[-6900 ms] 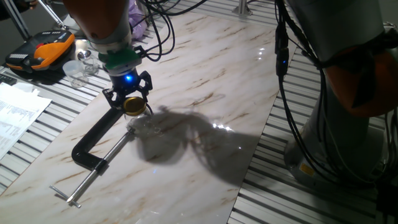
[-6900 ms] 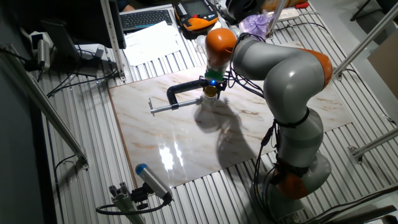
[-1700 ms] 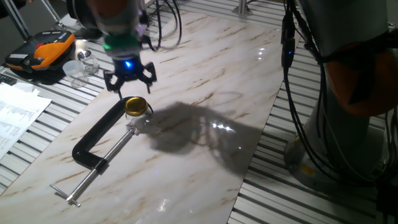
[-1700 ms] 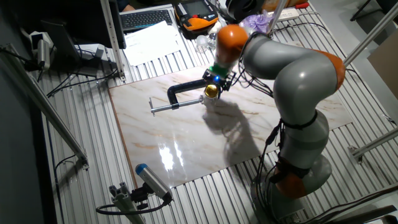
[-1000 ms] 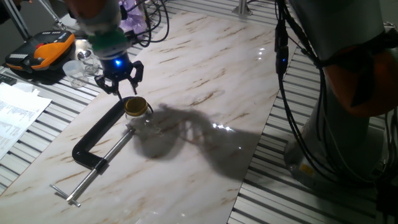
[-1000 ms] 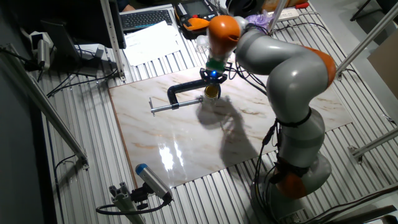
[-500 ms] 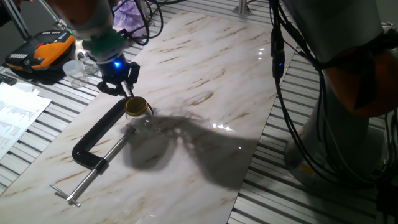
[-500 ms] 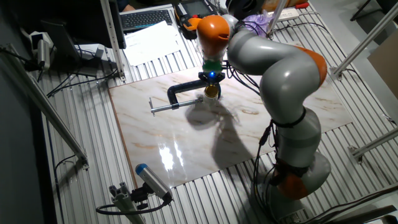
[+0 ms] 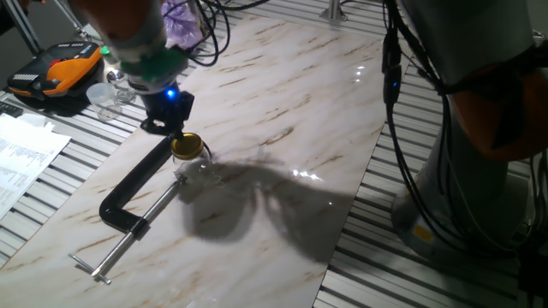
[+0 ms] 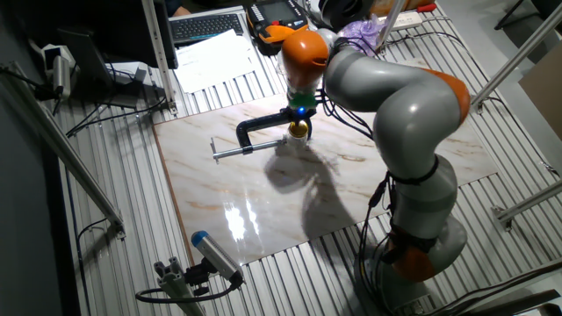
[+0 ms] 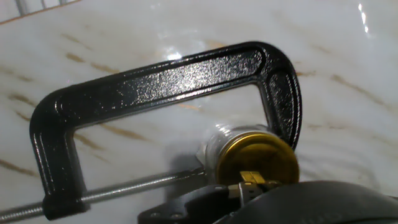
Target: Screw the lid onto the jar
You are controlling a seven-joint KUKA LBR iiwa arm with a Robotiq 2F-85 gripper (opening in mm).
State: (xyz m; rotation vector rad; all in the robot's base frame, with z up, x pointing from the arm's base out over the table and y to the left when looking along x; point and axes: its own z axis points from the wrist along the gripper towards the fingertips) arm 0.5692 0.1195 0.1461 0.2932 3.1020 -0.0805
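The gold lid sits on the mouth of the small clear jar, which stands on the marble board inside a black C-clamp. In the hand view the lid tops the jar right beside the clamp's frame. My gripper hovers just above and behind the lid, turned edge-on, and holds nothing. In the other fixed view the gripper is directly over the lid. The fingertips show in the hand view.
An orange-black case and clear cups lie at the board's far left. Papers rest on the slatted table. Cables and a purple bag hang behind the arm. A keyboard lies farther back.
The gripper rose from the lid and closed while turning about its axis. Lid, jar and clamp have stayed in place.
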